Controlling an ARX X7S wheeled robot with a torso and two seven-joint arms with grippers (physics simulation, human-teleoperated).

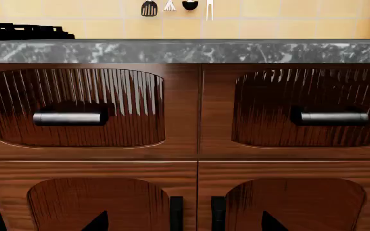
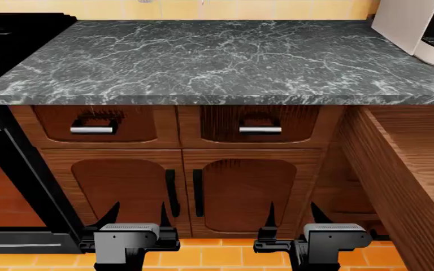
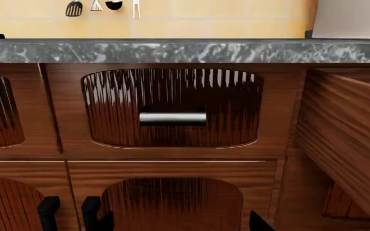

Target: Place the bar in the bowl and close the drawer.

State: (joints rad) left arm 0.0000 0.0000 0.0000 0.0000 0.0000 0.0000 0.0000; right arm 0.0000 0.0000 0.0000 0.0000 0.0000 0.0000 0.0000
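The reddish-brown wooden drawer stands pulled far out at the right; its side wall shows, also in the right wrist view. Part of its inside shows, with nothing in it. The bar and the bowl are out of view. My left gripper is open and empty, low in front of the left cabinet door; in the left wrist view only its dark fingertips show. My right gripper is open and empty, low in front of the right cabinet door, left of the open drawer; it also shows in the right wrist view.
A dark marble counter runs above two narrow silver-handled drawers and two cabinet doors with black handles. A coffee machine stands at the back right. A black stove is at the left. The floor has orange tiles.
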